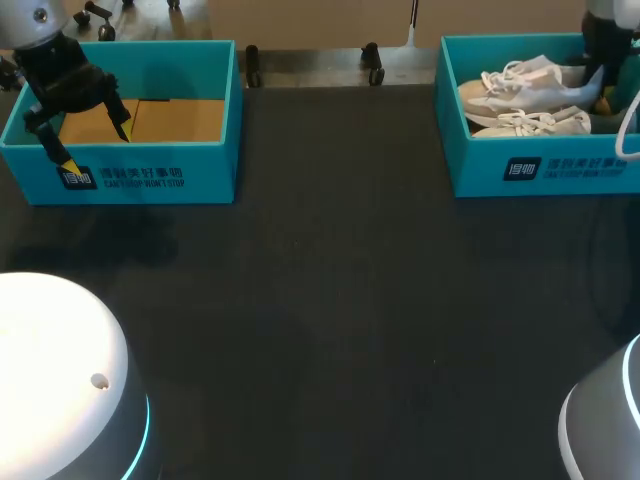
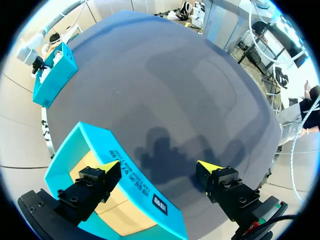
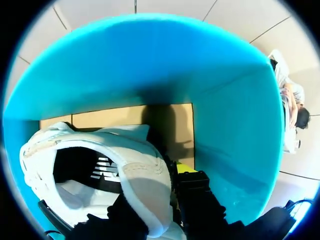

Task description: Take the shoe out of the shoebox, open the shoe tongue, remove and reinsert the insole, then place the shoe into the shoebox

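Two white lace-up shoes lie in the teal shoebox [image 1: 560, 170] at the back right, one [image 1: 520, 85] behind the other [image 1: 530, 122]. My right gripper [image 1: 598, 95] is down inside this box at the rear shoe's heel. In the right wrist view the white shoe [image 3: 135, 165] has its heel wall pinched between the fingers of the right gripper [image 3: 162, 177], which is starting to open; one yellow fingertip [image 3: 183, 168] shows outside the heel. My left gripper [image 1: 97, 148] hangs open over the other teal box [image 1: 150, 172], nothing between the left gripper's [image 2: 159, 167] fingers.
The left teal box [image 2: 125, 167] holds nothing but its brown cardboard floor [image 1: 150, 120]. The dark table [image 1: 330, 300] stretches between the two boxes. The far shoebox [image 2: 52, 75] shows small across the table in the left wrist view.
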You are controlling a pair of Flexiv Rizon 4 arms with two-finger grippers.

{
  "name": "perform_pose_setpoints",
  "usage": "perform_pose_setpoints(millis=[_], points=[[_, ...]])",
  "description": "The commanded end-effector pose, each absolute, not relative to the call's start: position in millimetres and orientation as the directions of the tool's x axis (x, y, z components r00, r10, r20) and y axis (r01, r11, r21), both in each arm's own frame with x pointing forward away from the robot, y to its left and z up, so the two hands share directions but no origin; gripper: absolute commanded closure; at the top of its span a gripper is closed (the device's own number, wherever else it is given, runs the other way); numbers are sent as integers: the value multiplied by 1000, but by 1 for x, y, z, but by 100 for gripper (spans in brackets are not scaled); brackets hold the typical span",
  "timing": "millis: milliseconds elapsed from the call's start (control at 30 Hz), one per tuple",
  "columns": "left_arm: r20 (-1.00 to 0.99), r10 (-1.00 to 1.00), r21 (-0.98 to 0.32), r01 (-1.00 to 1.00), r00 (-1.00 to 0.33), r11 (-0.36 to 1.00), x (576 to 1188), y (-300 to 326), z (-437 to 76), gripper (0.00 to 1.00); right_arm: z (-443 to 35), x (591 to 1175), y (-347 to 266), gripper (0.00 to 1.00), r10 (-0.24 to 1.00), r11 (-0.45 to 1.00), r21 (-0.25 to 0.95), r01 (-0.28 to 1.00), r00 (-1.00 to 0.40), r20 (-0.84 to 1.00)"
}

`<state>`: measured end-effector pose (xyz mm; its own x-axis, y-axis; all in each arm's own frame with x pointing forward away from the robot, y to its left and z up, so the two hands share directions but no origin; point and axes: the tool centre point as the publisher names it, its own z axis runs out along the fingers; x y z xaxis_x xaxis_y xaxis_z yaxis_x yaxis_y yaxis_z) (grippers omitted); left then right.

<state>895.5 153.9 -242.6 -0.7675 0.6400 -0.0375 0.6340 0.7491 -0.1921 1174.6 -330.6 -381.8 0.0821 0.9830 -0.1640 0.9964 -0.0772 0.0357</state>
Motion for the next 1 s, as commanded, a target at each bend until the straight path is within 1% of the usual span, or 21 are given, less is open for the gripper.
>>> perform_pose_setpoints(millis=[33,200,367,667,1000], points=[[-36,641,-190,635,-767,749,895,154,-242,0,-382,1178,-332,0,986,-72,28,997,76,-150],[-36,641,-190,635,-767,749,895,154,-242,0,-367,1173,-330,0,987,-66,43,997,72,-146],[-36,641,-190,635,-767,749,895,154,-242,0,-339,1165,-324,0,992,-49,64,997,56,-117],[-36,641,-190,635,-767,749,895,154,-242,0,-287,1150,-281,0,997,37,81,996,-32,-65],[-36,641,-190,635,-767,749,895,154,-242,0,-248,1094,-239,0,998,70,66,995,-70,-5]])
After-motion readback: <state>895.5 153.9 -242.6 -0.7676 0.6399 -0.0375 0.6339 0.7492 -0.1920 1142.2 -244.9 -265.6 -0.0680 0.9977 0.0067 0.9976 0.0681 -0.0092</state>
